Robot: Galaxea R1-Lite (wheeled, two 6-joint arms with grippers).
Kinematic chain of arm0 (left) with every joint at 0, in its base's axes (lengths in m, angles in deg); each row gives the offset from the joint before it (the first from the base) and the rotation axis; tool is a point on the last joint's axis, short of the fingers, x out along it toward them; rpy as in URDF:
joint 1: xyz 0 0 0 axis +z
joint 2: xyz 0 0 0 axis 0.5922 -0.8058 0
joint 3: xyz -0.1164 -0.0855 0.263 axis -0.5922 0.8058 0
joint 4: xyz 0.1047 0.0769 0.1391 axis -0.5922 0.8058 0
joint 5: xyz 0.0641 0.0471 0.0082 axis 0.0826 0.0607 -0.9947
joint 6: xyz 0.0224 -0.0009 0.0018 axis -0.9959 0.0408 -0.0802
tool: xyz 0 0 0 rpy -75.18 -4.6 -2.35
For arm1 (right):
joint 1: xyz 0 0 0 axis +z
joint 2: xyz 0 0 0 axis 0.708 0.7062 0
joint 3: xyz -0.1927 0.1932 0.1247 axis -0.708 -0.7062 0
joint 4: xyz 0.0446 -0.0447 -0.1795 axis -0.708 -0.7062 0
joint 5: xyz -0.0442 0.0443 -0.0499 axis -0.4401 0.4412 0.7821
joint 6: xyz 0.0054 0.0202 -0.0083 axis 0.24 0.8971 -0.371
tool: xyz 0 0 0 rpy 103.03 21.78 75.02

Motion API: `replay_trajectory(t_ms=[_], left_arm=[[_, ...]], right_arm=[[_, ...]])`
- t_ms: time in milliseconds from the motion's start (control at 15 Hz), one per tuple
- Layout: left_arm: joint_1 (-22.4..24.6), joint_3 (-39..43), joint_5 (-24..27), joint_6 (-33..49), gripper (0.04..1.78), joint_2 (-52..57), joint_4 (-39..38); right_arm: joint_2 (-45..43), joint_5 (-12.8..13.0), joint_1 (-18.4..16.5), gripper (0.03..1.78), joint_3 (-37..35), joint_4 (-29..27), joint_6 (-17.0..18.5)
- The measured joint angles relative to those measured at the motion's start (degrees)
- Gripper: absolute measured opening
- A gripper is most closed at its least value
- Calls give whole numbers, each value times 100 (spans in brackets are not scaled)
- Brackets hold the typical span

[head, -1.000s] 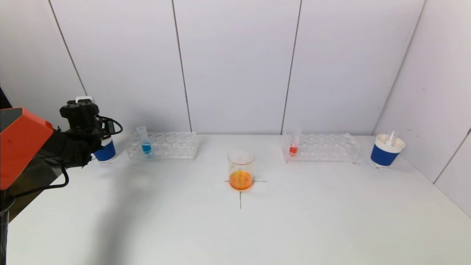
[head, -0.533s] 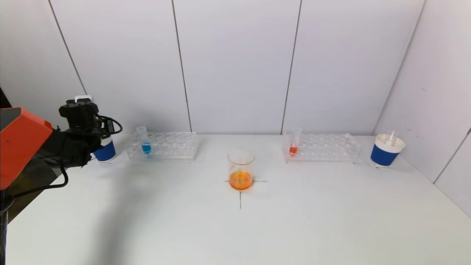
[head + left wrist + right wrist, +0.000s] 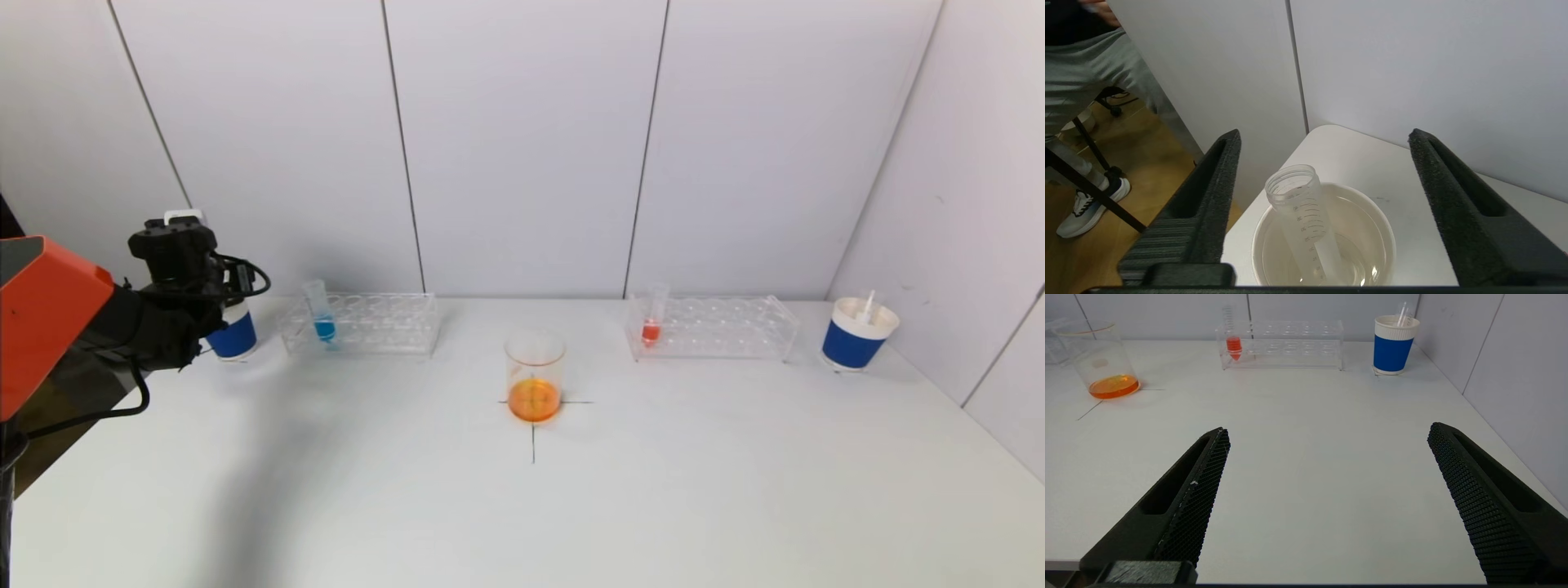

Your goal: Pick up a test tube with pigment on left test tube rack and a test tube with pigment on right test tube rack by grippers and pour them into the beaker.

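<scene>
A tube with blue pigment [image 3: 322, 317] stands at the left end of the left rack [image 3: 375, 323]. At the left end of the right rack [image 3: 727, 327] stands a tube with red pigment [image 3: 651, 320], which also shows in the right wrist view [image 3: 1233, 346]. The beaker [image 3: 535, 376] holds orange liquid at the table's centre cross. My left gripper [image 3: 1323, 134] hangs open over a blue paper cup [image 3: 234, 336]. An empty graduated tube [image 3: 1298, 208] leans inside that cup, touching neither finger. My right gripper [image 3: 1329, 428] is open and empty over the table's near right part.
A second blue cup [image 3: 857, 335] with an empty tube in it stands at the far right by the side wall. White wall panels close off the back. The table's left edge runs just beside the left cup [image 3: 1384, 228], with floor beyond it.
My left gripper has opened and let go of the empty tube, which now rests in the blue cup. The left wrist has crept slightly up. Nothing else moved.
</scene>
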Motion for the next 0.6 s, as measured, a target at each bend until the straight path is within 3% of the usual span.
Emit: replay_trajectory(t_ms=[267, 600], left_arm=[[0, 13, 10, 1, 176, 66, 9], [-152, 510, 179, 4, 176, 798, 37]], right_arm=[[0, 0, 0, 176, 0, -2, 0], [0, 0, 0, 176, 0, -2, 0]])
